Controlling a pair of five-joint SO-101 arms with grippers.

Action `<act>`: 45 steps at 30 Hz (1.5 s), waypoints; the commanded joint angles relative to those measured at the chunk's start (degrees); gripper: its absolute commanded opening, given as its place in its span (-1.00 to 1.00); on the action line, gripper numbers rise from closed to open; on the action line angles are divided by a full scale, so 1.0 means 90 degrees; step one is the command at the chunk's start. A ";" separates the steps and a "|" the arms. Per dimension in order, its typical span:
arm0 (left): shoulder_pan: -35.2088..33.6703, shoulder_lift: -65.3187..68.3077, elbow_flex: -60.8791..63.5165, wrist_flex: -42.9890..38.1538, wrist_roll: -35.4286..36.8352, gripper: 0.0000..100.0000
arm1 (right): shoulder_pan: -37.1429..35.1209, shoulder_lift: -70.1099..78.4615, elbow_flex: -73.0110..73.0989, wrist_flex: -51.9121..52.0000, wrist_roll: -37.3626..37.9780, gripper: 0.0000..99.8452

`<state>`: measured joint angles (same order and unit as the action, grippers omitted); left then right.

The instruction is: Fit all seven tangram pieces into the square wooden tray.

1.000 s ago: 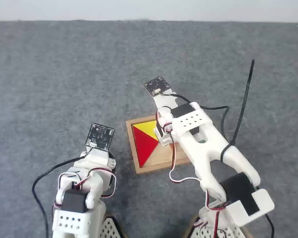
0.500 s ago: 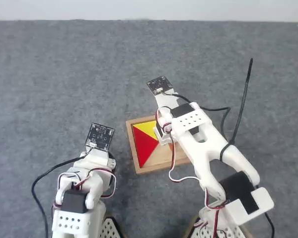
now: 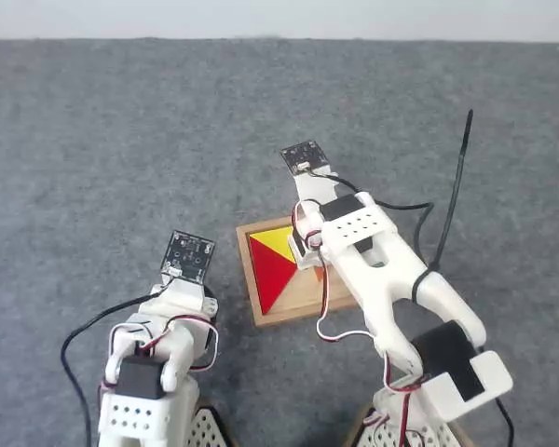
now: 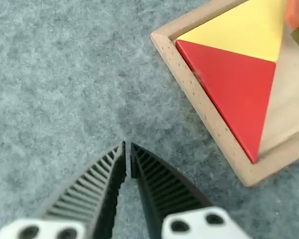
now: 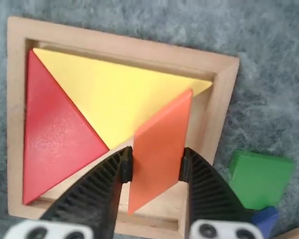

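Observation:
The square wooden tray [image 5: 120, 43] lies on the grey felt with a red triangle [image 5: 52, 129] and a yellow triangle [image 5: 114, 89] seated side by side in it. My right gripper [image 5: 155, 162] hovers over the tray, shut on an orange parallelogram [image 5: 159, 149] that overlaps the yellow triangle's edge and the tray's bare part. A green piece [image 5: 259, 177] and a blue piece [image 5: 265, 217] lie just outside the tray rim. My left gripper [image 4: 128, 147] is shut and holds nothing, low over the felt near the tray corner [image 4: 162, 40].
From above, the right arm [image 3: 359, 237] covers the right half of the tray [image 3: 289, 310], and the left arm [image 3: 163, 335] sits near the front edge. Open grey felt [image 3: 121, 140] stretches to the left and the back.
The right arm's wrist has shifted slightly toward the back right over the tray. The left arm has kept still.

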<state>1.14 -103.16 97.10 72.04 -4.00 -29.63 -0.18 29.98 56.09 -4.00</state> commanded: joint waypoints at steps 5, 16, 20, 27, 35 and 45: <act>-0.0020 -0.0098 -0.0063 0.0020 -0.0010 -0.96 | 0.0142 -0.0063 -0.0098 -0.0308 0.0156 -0.77; -0.0020 -0.0098 -0.0063 0.0020 -0.0010 -0.96 | 0.0269 -0.0063 -0.0098 -0.0317 0.0264 -0.78; -0.0020 -0.0098 -0.0063 0.0020 -0.0010 -0.96 | 0.0269 -0.0063 -0.0098 -0.0317 0.0274 -0.78; -0.0020 -0.0098 -0.0063 0.0020 -0.0010 -0.96 | 0.0269 -0.0063 -0.0098 -0.0317 0.0508 -0.78; -0.0020 -0.0098 -0.0063 0.0020 -0.0010 -0.96 | 0.0269 0.0151 -0.0098 -0.0591 0.0537 -0.78; -0.0020 -0.0098 -0.0063 0.0020 -0.0010 -0.96 | 0.0269 0.0190 -0.0098 -0.0552 0.0537 -0.76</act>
<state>1.23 -103.16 97.10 72.04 -4.00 -27.96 3.08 29.98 51.25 0.13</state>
